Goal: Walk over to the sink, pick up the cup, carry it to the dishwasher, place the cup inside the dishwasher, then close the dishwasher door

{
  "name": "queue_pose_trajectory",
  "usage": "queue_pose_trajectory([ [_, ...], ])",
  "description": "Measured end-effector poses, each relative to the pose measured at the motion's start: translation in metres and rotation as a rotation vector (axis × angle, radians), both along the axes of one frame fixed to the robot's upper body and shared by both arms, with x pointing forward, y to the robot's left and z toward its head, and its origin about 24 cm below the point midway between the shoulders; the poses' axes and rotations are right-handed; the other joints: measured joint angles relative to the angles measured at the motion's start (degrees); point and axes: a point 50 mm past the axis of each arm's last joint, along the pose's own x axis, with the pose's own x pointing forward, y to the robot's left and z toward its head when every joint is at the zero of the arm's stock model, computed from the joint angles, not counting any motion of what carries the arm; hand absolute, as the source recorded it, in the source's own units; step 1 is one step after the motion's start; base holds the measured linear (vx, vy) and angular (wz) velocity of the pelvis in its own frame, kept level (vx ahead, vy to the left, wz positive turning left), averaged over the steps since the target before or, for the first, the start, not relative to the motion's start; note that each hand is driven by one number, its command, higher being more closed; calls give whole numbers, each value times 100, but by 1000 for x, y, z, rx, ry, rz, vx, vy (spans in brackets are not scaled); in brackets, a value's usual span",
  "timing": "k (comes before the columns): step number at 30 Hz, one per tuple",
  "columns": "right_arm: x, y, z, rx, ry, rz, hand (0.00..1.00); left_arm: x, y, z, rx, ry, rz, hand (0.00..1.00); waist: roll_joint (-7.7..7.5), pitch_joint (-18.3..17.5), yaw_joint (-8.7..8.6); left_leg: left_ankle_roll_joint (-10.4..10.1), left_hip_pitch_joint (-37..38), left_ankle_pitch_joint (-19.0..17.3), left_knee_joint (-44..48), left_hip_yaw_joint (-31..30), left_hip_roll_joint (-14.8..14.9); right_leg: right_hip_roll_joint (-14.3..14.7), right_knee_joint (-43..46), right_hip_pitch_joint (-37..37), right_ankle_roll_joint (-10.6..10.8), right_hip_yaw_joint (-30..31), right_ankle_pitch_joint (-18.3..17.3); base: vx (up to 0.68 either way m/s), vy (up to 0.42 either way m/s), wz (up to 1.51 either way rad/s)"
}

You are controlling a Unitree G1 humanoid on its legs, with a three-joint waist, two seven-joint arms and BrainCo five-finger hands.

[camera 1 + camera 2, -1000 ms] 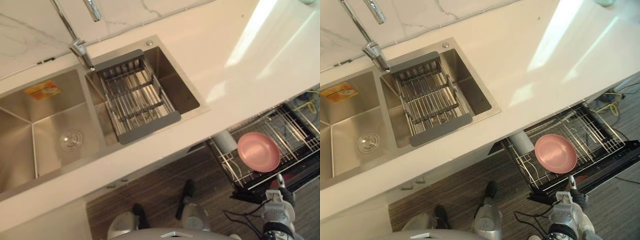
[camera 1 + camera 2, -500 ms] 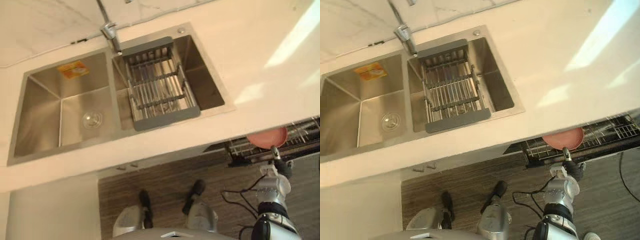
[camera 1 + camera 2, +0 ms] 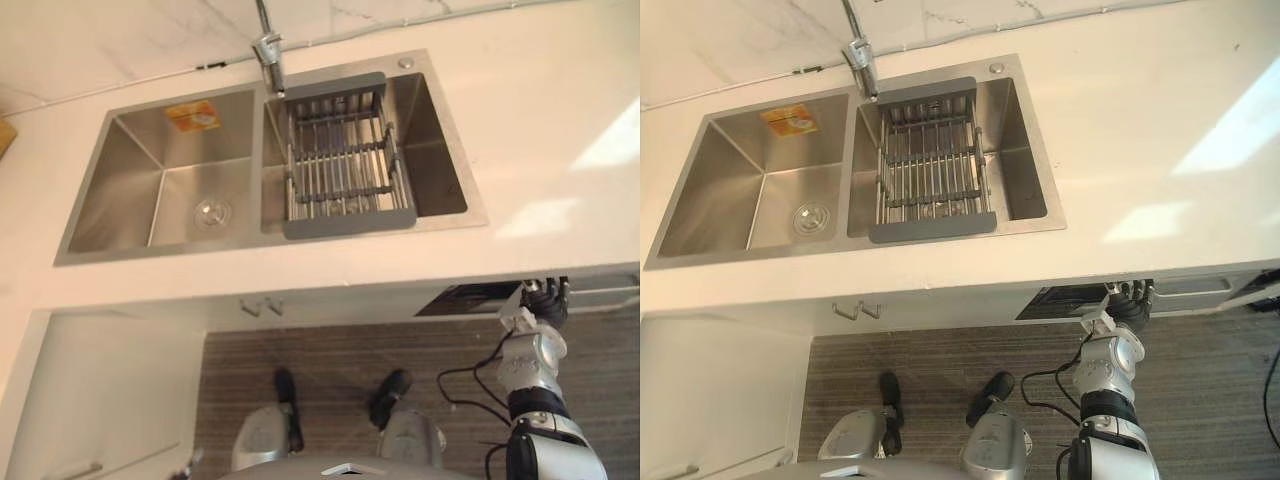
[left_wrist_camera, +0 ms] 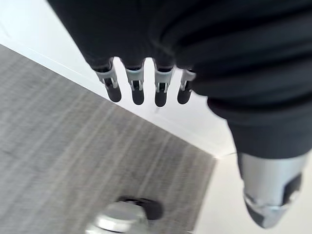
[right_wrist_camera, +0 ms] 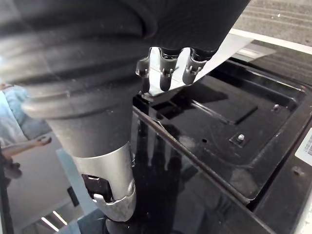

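- My right robot hand (image 3: 1127, 305) is under the counter's (image 3: 540, 130) front edge, towards its right end. Its fingers (image 5: 165, 73) are straight and rest on the top edge of the dishwasher door (image 5: 195, 195), holding nothing.
- The dishwasher door is ajar, and a dark gap (image 3: 1070, 300) shows just beside my hand below the counter's front edge.
- I cannot tell where the cup is.
- My left robot hand (image 4: 136, 87) hangs over the striped grey floor (image 3: 340, 350), its fingers relaxed and straight and nothing in it.
- One steel sink (image 3: 85, 255) is set in the counter well left of my right hand, with two basins side by side.
- The right basin holds one wire dish rack (image 3: 345, 150) with a grey frame, which spans it from back to front.
- The left basin has one round drain (image 3: 212, 212) and one orange sticker (image 3: 193, 115) on its back wall.
- One faucet (image 3: 268, 50) stands at the sink's back edge, between the basins.
- Two small handles (image 3: 260, 307) show under the counter's front edge, below the sink.
- A white cabinet (image 3: 110, 390) stands at the left.
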Motion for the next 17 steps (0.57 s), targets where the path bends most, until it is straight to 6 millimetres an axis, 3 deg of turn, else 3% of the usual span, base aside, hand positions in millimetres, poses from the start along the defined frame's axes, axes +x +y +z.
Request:
queue_pose_trajectory([
  [1, -7, 4, -3, -34, 10, 37, 0, 17, 0, 5, 7, -67, 22, 0, -98, 30, 27, 308, -132, -26, 437, 228, -42, 11, -175, -17, 25, -11, 16, -123, -78, 26],
  [2, -13, 7, -5, -66, 31, 75, 0, 23, -1, 5, -3, -91, 45, 0, 2, -32, 71, 460, -231, -52, 761, 346, -45, 27, -195, -1, 70, -26, 36, -53, -72, 14],
  [3, -17, 10, -7, -125, 70, 152, 0, 23, -8, 5, -26, -117, 95, 0, 277, -166, 100, 790, -314, -278, 818, 389, 143, 75, 455, -196, -67, 154, -65, -39, -60, 32],
  [4, -24, 23, -21, -127, 115, 226, 0, 29, -6, 9, -30, -168, 134, 0, 100, -110, -8, 420, -230, -4, 811, 408, 100, -160, 1364, -265, -195, 920, -564, -45, -138, 67],
  [5, -32, 35, -40, -98, 173, 273, 0, 35, -11, 10, -62, -191, 149, 0, 150, -194, -32, 464, -73, 17, 591, 442, 61, -138, 1084, -27, -47, 815, -821, -35, -133, 83],
  [8, -55, 65, -79, -8, 289, 343, 0, 25, -35, 1, -279, -144, 93, 0, 96, -303, -27, 354, 225, 216, 295, 705, 88, -39, 757, 155, -95, 491, -712, 19, -90, 54],
  [11, -74, 86, -103, 25, 395, 385, 0, 13, -59, -6, -414, -82, -29, 0, 81, -340, -30, 237, 569, 407, -1, 937, 80, 142, 652, 161, -86, 470, -663, 52, 4, 10],
  [13, -103, 96, -129, 86, 543, 395, 0, 7, -52, -6, -419, -61, -72, 0, -114, -498, -18, 175, 631, 488, -70, 1016, 81, 236, 431, 228, -52, 481, -526, 86, 24, -3],
  [17, -147, 97, -157, 139, 775, 395, 0, -2, -39, -8, -455, 2, -106, 0, -413, -740, -38, 175, 860, 350, -47, 1240, 48, 385, -108, 516, 27, 656, -196, 78, 64, -27],
])
